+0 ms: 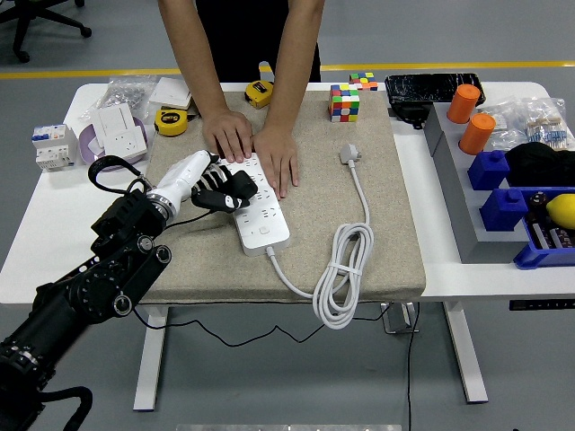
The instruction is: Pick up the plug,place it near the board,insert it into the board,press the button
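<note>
White table (pixel 36 260) with a beige mat (pixel 305 242) is filling most of the shot, grey floor behind it. Robot's left hand (pixel 216 187) is reaching in over the mat with its fingers loosely curled, gripping a black plug, fingertips resting on the left edge of the white power strip (pixel 259 205). Can't quite tell how hard it's pressing, but it's touching.

Just beyond the robot hand, a person at the far side is pinning the strip's far end down with two flat hands (pixel 256 148). The white plug (pixel 349 154) is lying well off to the right of the robot hand, out on the mat, with its cable (pixel 343 269) running back to one looped coil near the front edge and on to the strip.

Counting stuff: one power strip, two plugs, two yellow tape measures (pixel 171 121) beyond the hand, two Rubik's cubes (pixel 344 101) far right of it, two orange cylinders (pixel 472 118) way over right on the grey rack.
</note>
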